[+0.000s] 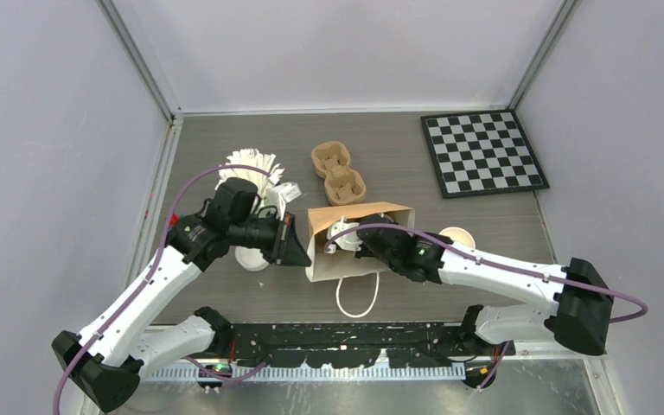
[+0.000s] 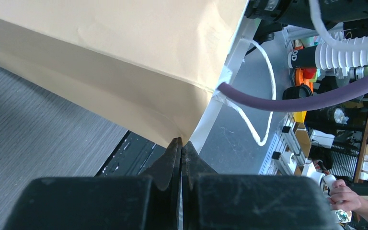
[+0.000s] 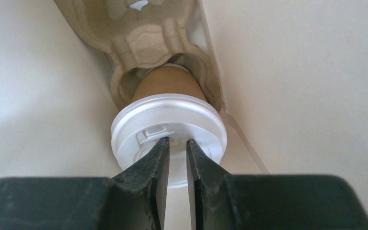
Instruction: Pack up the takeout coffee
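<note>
The takeout coffee, a brown paper cup (image 3: 165, 84) with a white lid (image 3: 172, 117), sits in a pulp cup carrier (image 3: 143, 40) inside the brown paper bag (image 1: 372, 213). My right gripper (image 3: 177, 140) reaches into the bag (image 1: 346, 242), its tips just above the lid's top. Its jaws stand a narrow gap apart with nothing between them. My left gripper (image 1: 301, 246) is shut on the bag's left edge; the left wrist view shows its tips (image 2: 181, 142) pinching the bag's corner (image 2: 124, 62).
A second pulp carrier (image 1: 339, 173) lies behind the bag. White paper pieces (image 1: 255, 166) and white lids (image 1: 253, 258) are left of it. A lidless cup (image 1: 458, 235) stands right of the bag. A chessboard (image 1: 482, 154) lies at the back right. The bag's white handle (image 1: 356, 298) points toward me.
</note>
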Robot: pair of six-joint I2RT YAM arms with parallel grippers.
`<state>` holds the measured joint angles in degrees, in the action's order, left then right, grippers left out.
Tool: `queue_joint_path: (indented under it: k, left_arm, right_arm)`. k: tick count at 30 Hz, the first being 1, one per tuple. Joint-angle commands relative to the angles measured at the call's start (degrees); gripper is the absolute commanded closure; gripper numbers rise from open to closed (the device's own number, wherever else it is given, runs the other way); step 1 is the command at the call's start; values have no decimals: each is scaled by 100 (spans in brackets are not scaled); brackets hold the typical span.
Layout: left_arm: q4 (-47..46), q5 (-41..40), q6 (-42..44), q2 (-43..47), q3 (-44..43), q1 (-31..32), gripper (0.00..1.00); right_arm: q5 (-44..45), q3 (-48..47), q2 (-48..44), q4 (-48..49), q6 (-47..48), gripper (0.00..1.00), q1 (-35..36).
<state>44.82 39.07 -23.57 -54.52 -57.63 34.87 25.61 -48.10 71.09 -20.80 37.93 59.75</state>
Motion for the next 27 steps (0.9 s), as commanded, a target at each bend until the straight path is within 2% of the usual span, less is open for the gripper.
queue_joint_path:
  k: [1, 12, 27]
  left_arm:
    - [80, 134, -3, 15, -244, 20, 100]
    - [25, 140, -66, -98, -330, 21, 100]
    - [20, 250, -76, -131, -310, 22, 100]
  right_arm:
    - [-90, -131, -458, -330, -221, 75, -69]
    - [-322, -129, -626, -491, -281, 75, -75]
    - [-284, -93, -198, 250, -242, 76, -68]
